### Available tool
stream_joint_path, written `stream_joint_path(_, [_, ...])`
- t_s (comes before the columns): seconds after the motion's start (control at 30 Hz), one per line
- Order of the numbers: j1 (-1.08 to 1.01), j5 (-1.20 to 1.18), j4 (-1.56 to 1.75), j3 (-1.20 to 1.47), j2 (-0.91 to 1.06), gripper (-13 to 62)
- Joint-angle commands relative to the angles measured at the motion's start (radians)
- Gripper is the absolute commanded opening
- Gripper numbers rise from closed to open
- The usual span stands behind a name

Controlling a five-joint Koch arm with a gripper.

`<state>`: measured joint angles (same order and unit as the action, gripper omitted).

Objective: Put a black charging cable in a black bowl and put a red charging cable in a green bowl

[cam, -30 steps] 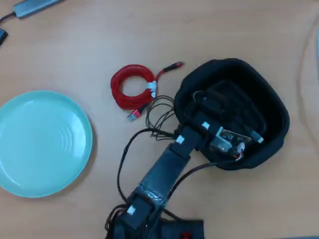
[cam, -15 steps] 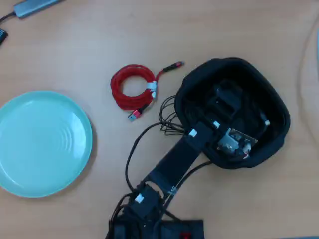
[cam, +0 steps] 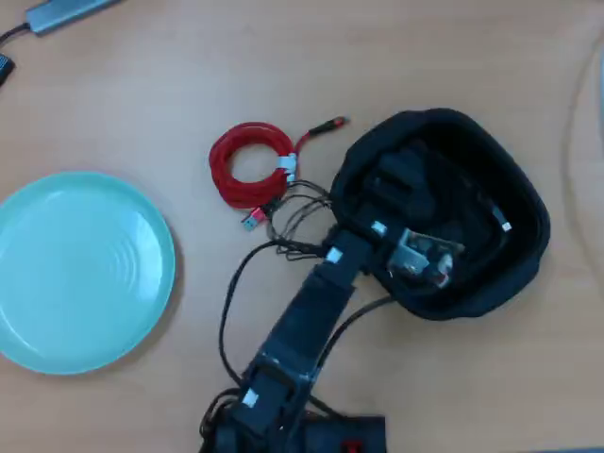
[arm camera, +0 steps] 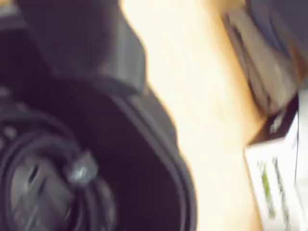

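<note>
Black cord, the black charging cable (cam: 491,212), lay coiled inside the black bowl (cam: 528,255), where the gripper (cam: 401,175) reached; its jaws blended into the dark, so their spread was unclear. Beside the bowl lay the red charging cable (cam: 247,163), well apart from the green bowl (cam: 80,272).

Wooden table (cam: 453,57); bowls, red cable (cam: 250,165)
</note>
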<state>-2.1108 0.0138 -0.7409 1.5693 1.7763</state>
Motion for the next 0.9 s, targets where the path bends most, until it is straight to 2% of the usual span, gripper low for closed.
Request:
stream_joint_path(0.0, [0.078,0.008,0.091,-0.049,0.067,33.9])
stream_joint_path(0.17, [0.284,0.017,0.075,-0.041,0.069,34.0])
stream_joint_path(0.33, [0.437,-0.029,0.049,0.081,0.063,34.0])
stream_joint_path(0.87, [0.796,-0.785,-0.143,0.143,0.052,34.1])
